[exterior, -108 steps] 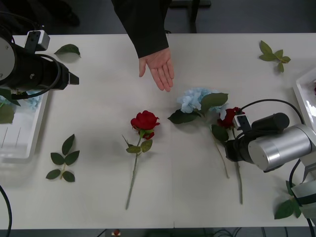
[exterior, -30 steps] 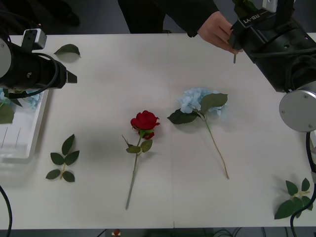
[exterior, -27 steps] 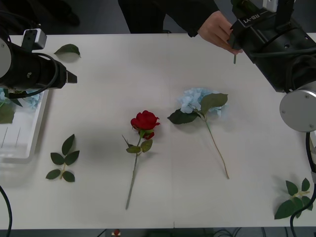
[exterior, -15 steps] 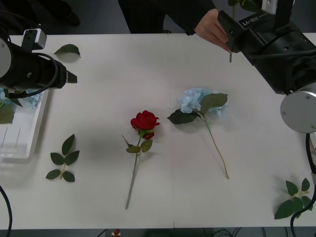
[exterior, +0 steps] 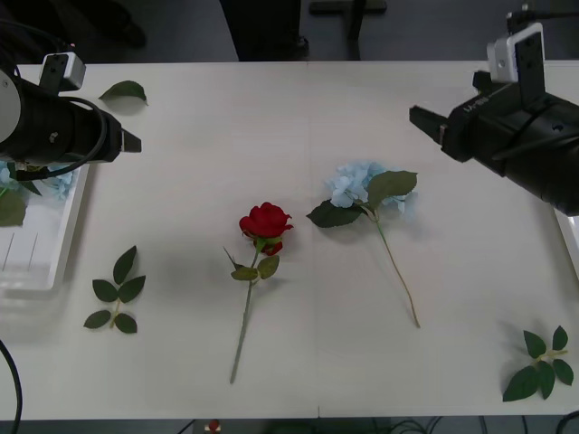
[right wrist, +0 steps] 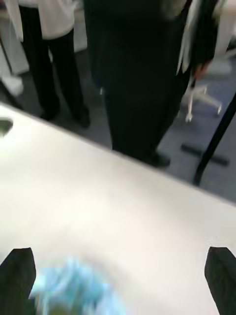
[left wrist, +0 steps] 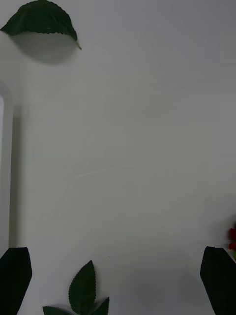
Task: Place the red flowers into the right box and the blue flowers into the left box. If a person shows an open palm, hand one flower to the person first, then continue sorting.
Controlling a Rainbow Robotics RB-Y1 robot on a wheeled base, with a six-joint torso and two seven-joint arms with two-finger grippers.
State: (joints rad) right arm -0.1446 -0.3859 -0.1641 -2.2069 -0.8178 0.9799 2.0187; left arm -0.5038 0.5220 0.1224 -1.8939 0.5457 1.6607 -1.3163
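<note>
The right gripper (exterior: pixel 418 119), empty and spread, hovers just beyond the blue flower (exterior: pixel 355 183), whose stem runs toward the robot; the left gripper (exterior: pixel 136 143), also spread, idles by the left box (exterior: pixel 36 271).

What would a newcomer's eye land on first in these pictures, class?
The deep-red artificial rose on its long green stem lies alone at the table's middle. Just to its right lies a pale sky-blue hydrangea cluster with large green leaves. The robot's right hand hangs open above the table's right side, near the blue bloom, and the left hand is open over the left side.
</note>
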